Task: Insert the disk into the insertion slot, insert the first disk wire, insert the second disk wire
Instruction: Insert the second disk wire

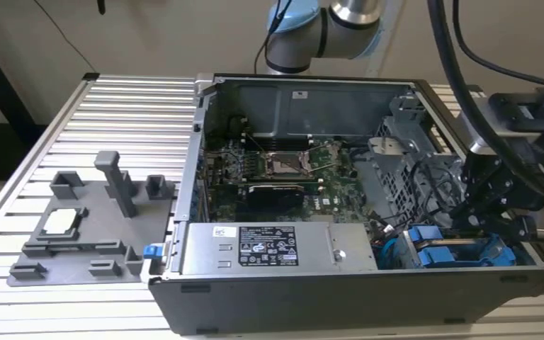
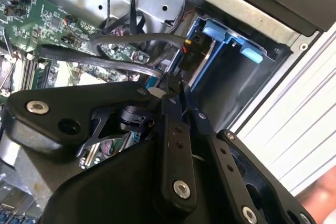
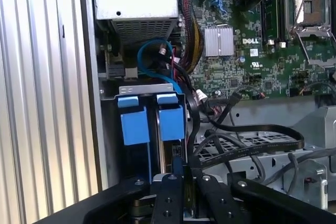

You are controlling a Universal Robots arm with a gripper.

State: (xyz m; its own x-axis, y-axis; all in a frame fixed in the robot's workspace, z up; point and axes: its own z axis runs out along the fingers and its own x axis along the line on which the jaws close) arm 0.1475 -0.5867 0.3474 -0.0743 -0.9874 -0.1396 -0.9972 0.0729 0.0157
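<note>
In the exterior view, the gripper (image 1: 484, 212) hangs inside the open computer case (image 1: 253, 283), at its near corner on the exterior view's right, just above the blue drive carriers (image 1: 442, 253).

In the second wrist view, the fingers (image 2: 173, 103) stand close together near a cable end (image 2: 185, 43); whether they grip it I cannot tell.

In the first wrist view, the disk (image 3: 169, 124) sits in the slot beside the other blue-fronted drive (image 3: 134, 124).

Bright blue disk (image 3: 170, 121) carrier, green motherboard (image 3: 252, 51), black gripper (image 3: 178, 182).
</note>
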